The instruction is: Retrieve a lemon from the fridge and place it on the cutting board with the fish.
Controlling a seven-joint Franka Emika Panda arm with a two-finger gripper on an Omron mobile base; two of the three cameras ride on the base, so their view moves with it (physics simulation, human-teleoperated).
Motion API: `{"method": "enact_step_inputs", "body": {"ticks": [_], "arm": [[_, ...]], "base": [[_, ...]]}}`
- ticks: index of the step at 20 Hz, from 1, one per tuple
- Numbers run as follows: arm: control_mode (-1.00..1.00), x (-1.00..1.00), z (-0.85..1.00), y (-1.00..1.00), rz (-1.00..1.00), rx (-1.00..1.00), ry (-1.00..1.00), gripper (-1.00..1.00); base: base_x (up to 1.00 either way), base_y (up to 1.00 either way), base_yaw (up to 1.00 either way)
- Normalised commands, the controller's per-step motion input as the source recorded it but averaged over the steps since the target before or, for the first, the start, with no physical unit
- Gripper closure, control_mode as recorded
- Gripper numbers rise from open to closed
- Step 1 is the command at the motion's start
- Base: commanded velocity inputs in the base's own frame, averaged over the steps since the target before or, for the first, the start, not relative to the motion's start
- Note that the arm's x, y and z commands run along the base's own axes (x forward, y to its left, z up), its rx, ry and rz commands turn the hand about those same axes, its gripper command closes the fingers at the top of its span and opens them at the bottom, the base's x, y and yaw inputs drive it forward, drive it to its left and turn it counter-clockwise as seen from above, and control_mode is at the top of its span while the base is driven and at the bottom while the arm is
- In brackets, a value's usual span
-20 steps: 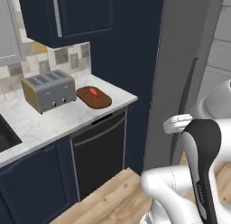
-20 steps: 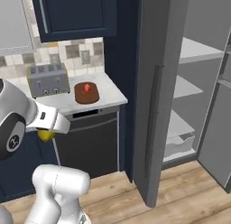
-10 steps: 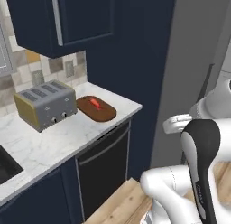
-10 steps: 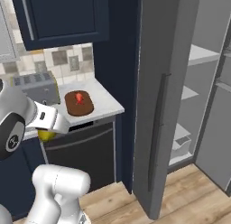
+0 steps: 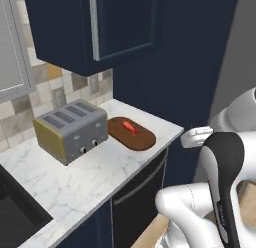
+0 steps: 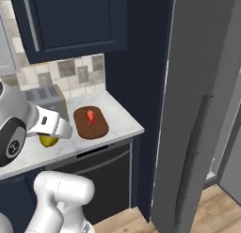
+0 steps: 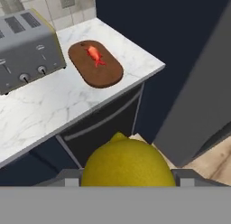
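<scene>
The fingers [image 7: 128, 184] are closed on the lemon [image 7: 127, 163], which fills the 6 o'clock edge of the hand view; in the right base view the same yellow fruit hangs under the white hand at about 9 o'clock, over the front of the table [image 6: 120, 121]. The lemon is out of the fridge [image 6: 197, 114], whose tall grey door stands at 3 o'clock in that view

The step in hand looks like the carry to the cutting board [image 7: 95, 64], which lies on the table at 11 o'clock in the hand view, well apart from the lemon. To do it well, I would bring the fruit in high over the table edge, line it up above bare wood, then lower until it touches before letting go. The fish [image 7: 95, 55] sits toward the far end of the board, so the near end, toward the table edge, is the freer landing spot. The toaster [image 7: 25, 47] stands just beside the board at 9 o'clock; the approach should keep to the side away from it

The lemon is smooth, rounded, with a small nub on top, so it will likely roll if released from any height. The board is a flat oval of dark reddish-brown wood with no visible rim to stop it. The table is pale veined marble, hard and slick. The toaster is a boxy brushed-grey block with yellowish ends
</scene>
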Motion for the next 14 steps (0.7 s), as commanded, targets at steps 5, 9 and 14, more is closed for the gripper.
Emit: {"method": "enact_step_inputs", "body": {"ticks": [5, 9, 14], "arm": [[1.00, 0.00, 0.00, 0.00, 0.00, 0.00, 0.00, 1.00], [1.00, 0.00, 0.00, 0.00, 0.00, 0.00, 0.00, 1.00], [1.00, 0.00, 0.00, 0.00, 0.00, 0.00, 0.00, 1.00]], "base": [[0.59, 0.28, 0.00], [0.42, 0.03, 0.01], [0.27, 0.00, 0.01]]}}
